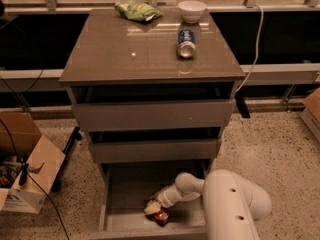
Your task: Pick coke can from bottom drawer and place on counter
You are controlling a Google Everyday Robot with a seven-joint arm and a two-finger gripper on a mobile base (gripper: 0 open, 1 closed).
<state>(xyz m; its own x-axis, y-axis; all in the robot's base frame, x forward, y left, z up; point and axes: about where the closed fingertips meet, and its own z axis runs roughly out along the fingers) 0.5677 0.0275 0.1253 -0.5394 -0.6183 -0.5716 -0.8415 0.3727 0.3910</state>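
Note:
The bottom drawer (125, 189) is pulled open at the foot of the cabinet and shows its grey inside. The coke can (161, 215), small and red, lies on its side near the drawer's front. My gripper (152, 208) reaches down into the drawer from the white arm (230, 204) at the right and sits right on the can, covering its upper end. The counter (130, 49) is the glossy grey-brown top above.
On the counter lie a blue-and-white soda can (186, 42), a white bowl (192, 10) and a green chip bag (138, 11). The two upper drawers (152, 115) stand slightly ajar. A cardboard box (27, 176) with cables stands on the floor at the left.

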